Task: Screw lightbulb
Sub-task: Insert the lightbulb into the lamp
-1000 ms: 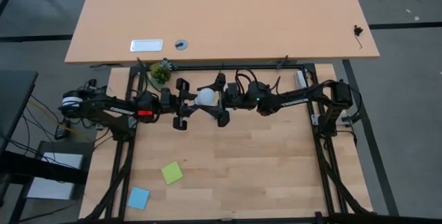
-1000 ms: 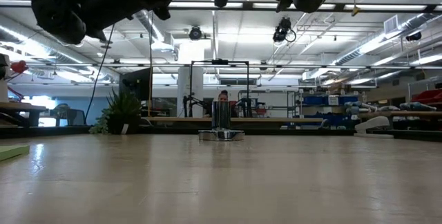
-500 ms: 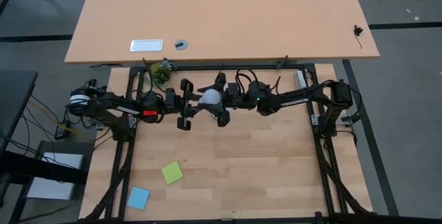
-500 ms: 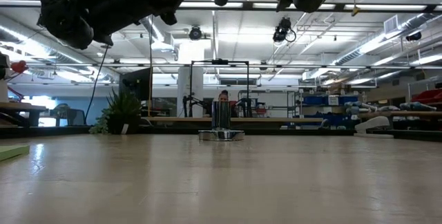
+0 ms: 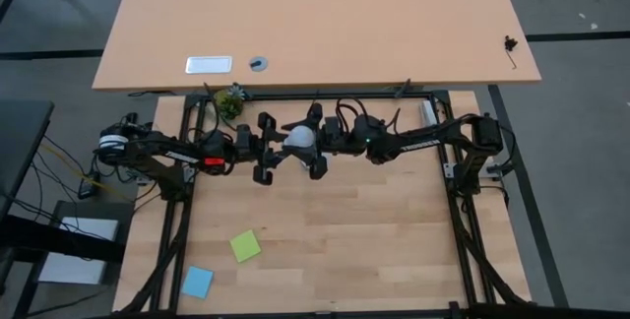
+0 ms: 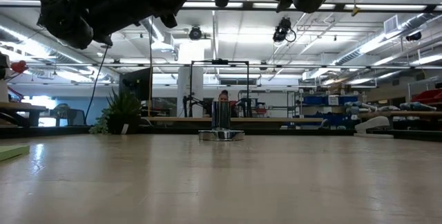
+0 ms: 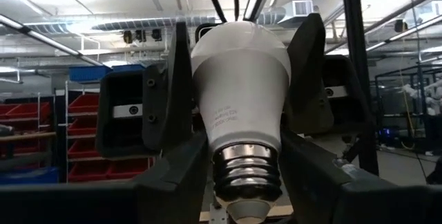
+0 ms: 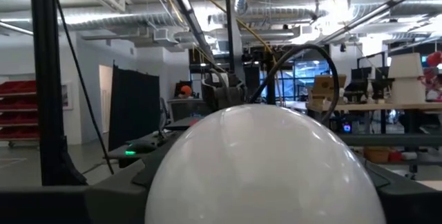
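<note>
Left gripper now looser at the lightbulb base than earlier, right gripper now clasping its dome.

White frosted lightbulb hangs in the air above the desk, lying sideways, metal screw base pointing left.

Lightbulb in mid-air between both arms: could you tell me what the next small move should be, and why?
Probably ease the left end effector straight back off the screw base. The right end effector clamps the lightbulb by its glass on both sides, the base points toward the left arm, and the socket stands waiting on the table.
</note>
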You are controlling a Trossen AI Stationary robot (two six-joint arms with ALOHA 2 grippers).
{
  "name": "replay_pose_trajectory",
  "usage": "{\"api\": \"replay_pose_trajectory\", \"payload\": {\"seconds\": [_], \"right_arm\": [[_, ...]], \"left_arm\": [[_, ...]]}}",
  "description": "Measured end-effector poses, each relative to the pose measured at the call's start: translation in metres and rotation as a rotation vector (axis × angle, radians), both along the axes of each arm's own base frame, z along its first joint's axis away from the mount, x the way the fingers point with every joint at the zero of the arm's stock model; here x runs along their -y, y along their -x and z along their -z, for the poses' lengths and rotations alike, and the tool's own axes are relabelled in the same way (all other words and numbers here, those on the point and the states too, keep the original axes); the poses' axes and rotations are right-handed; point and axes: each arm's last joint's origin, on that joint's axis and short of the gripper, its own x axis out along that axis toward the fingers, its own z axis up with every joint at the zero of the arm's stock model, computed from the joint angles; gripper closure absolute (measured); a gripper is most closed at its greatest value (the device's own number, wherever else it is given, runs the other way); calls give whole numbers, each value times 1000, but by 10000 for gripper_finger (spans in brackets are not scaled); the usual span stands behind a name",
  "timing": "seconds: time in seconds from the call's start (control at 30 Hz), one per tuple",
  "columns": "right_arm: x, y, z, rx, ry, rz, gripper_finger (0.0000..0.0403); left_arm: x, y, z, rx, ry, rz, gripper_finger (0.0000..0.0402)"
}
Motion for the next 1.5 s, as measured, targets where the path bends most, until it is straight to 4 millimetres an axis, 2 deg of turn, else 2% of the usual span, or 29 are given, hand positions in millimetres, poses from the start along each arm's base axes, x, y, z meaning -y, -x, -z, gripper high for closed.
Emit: {"api": "replay_pose_trajectory", "payload": {"seconds": [0.13,0.43,0.7,0.87,1.03,1.2,1.33,1.5], "right_arm": [[2,2,-1,-17,-11,3,132],[9,11,-15,-32,5,28,145],[27,19,-10,-231,-18,79,136],[34,22,0,-366,-28,102,145],[38,23,17,-525,-52,112,134],[41,23,26,-586,-64,144,139],[45,18,47,-639,-78,159,146],[51,11,71,-695,-107,173,134]], "left_arm": [[-1,-1,1,-14,-1,-21,220],[-2,-4,8,-83,19,-33,218],[-6,-5,18,-242,49,-92,217],[-7,-2,22,-355,52,-132,217],[-8,1,25,-443,56,-178,217],[-9,1,33,-521,80,-206,223],[-9,1,35,-537,82,-211,239],[-9,2,41,-596,81,-228,255]]}}
